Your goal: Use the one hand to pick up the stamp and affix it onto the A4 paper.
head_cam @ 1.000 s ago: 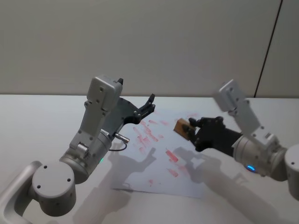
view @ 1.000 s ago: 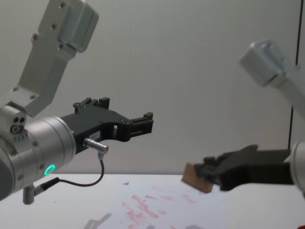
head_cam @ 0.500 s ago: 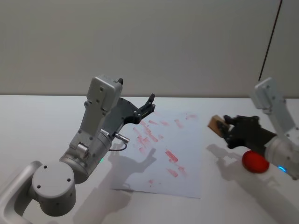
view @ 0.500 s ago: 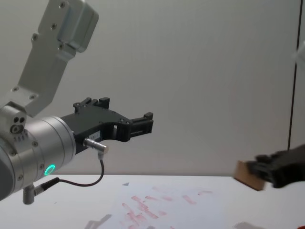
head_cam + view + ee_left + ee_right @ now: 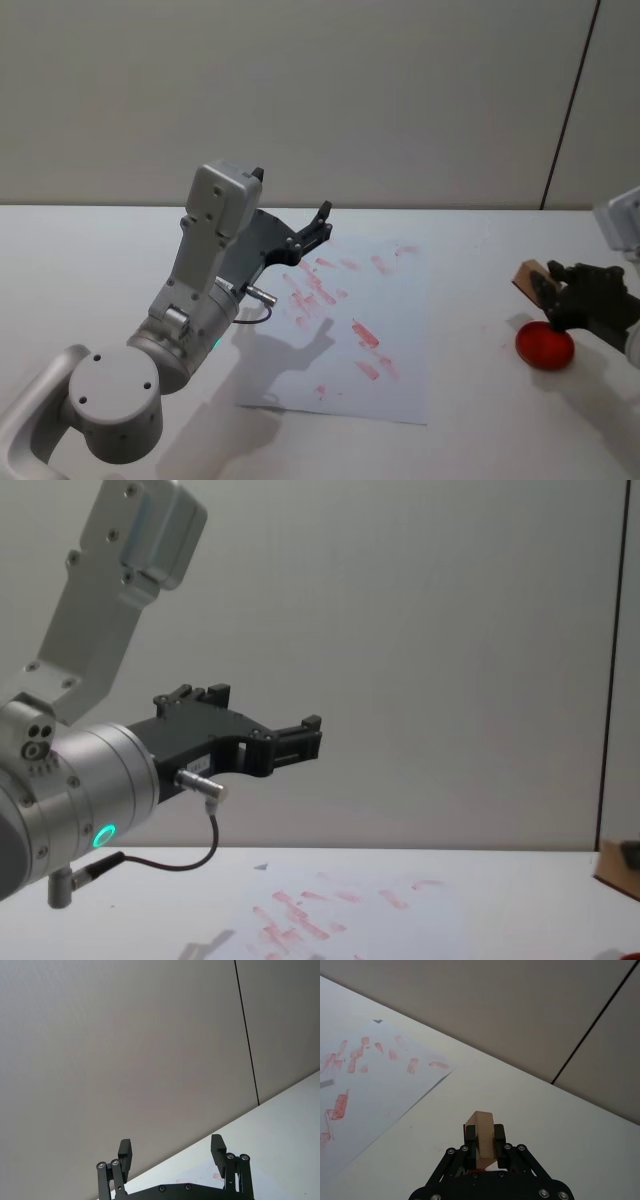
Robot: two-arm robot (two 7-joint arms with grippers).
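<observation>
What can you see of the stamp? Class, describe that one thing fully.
The stamp is a small tan block that looks like wood, with flat faces and squared edges. It sits tilted, clamped between the black fingers of the right gripper, which is shut on it. It hangs in the air off the right side of the paper, just above a round red pad. Nothing else touches it. Its printing face cannot be seen.

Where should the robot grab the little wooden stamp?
By its two flat sides, near the back end, as the right hand does now. The stamp is a narrow wooden block sticking out past the fingers, so gripping from behind leaves its front face free over the red ink pad.
</observation>
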